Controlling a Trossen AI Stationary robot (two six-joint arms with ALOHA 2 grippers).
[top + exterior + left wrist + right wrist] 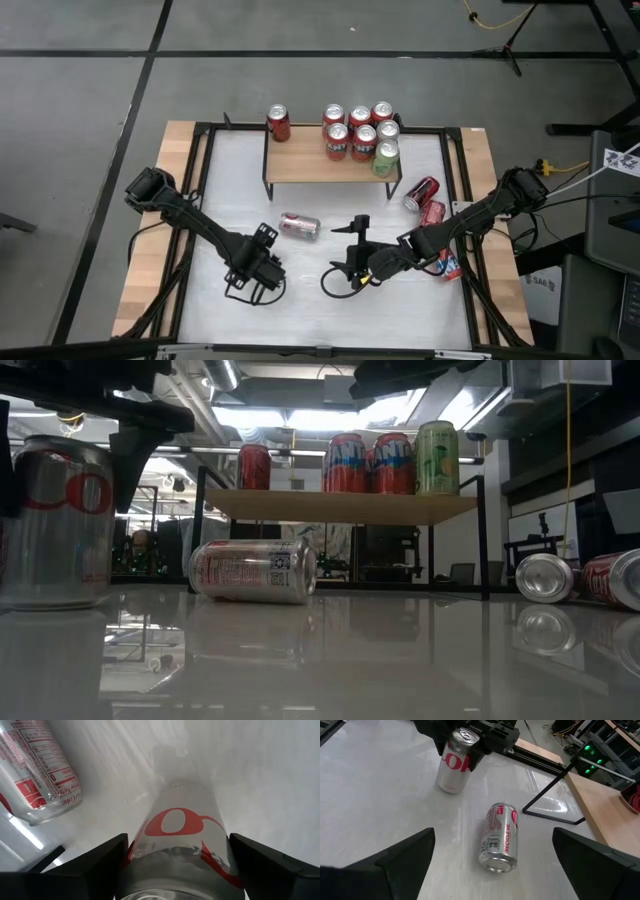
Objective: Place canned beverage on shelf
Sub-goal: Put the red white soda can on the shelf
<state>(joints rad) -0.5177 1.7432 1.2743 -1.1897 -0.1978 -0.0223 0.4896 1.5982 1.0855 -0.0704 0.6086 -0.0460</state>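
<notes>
— Silver can (454, 761) upright on the table (300, 290), near the front edge on my left side. My left gripper (470, 737) stands over it, one finger either side.

— Is it gripped?

— I can't tell. In the left wrist view the fingers (85, 865) sit wide, close beside the can's wall, and I see thin gaps; whether the pads touch, I can't say.

— And the shelf (320, 165)?

— Well apart, at the far side. Seven cans (360, 130) stand bunched at its right end, one red can (279, 122) alone at its left.

— Right arm?

— Right gripper (352, 245) hovers mid-table, fingers spread wide, holding nothing. A second silver can (500, 837) lies on its side between the grippers and the shelf. Two red cans (426, 200) lie beside the shelf's right legs.
</notes>
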